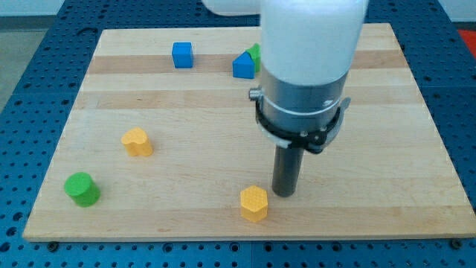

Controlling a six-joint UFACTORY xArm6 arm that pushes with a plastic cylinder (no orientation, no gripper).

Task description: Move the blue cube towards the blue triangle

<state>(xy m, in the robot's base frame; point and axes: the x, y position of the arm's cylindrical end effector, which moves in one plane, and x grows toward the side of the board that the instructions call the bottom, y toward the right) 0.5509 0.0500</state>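
Note:
The blue cube sits near the view's top, left of centre, on the wooden board. The blue triangle lies to its right, with a gap between them, partly beside the arm's white body. A green block peeks out just behind the triangle, mostly hidden by the arm. My tip rests on the board low in the view, right of centre, far below both blue blocks and just right of a yellow hexagonal block.
A yellow block lies at the left middle. A green cylinder stands near the bottom left corner. The board lies on a blue perforated table. The arm's body hides part of the board's top right.

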